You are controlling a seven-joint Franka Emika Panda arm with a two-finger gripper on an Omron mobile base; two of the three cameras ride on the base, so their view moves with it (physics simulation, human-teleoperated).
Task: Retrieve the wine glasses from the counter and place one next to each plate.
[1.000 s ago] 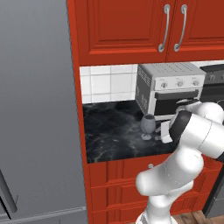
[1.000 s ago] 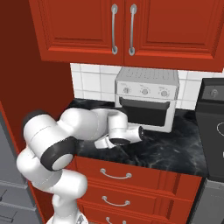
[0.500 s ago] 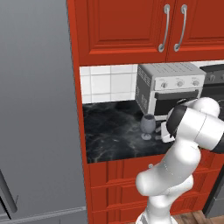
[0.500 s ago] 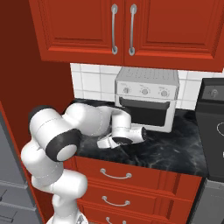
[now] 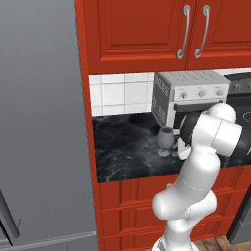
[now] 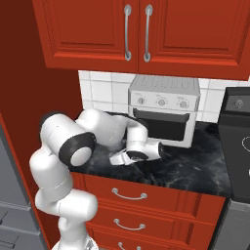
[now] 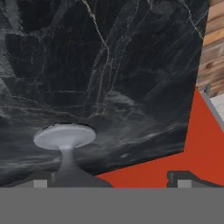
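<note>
A wine glass [image 5: 165,139] stands upright on the black marble counter [image 5: 127,152], roughly midway between the tiled back wall [image 5: 120,93] and the counter's front edge, just left of the toaster oven [image 5: 188,100]. Bare counter stretches from the glass leftward to the counter's left end, where a tall grey fridge [image 5: 44,122] and a red side panel close it off. Red upper cabinets [image 5: 147,29] hang over the whole worktop, leaving a low band of room above the glass. Red drawers [image 6: 136,195] run below the front edge.

The gripper [image 7: 111,177] is low over the counter, its jaws spread wide and holding nothing. In the hand view the glass's round foot [image 7: 64,135] and thin stem lie close in front of the left fingertip [image 7: 41,181], with the bowl cut off by the bottom of the picture. Whether the glass sits fully between the fingers cannot be told. Beyond the foot in that view the counter's edge drops away to a red panel.

In the left base view the white forearm covers part of the gripper and the counter right of the glass. In the right base view the arm [image 6: 102,129] lies across the counter in front of the oven, and the hand [image 6: 141,150] hides the glass. A dark stove [image 6: 237,141] is cut off at the right edge.
</note>
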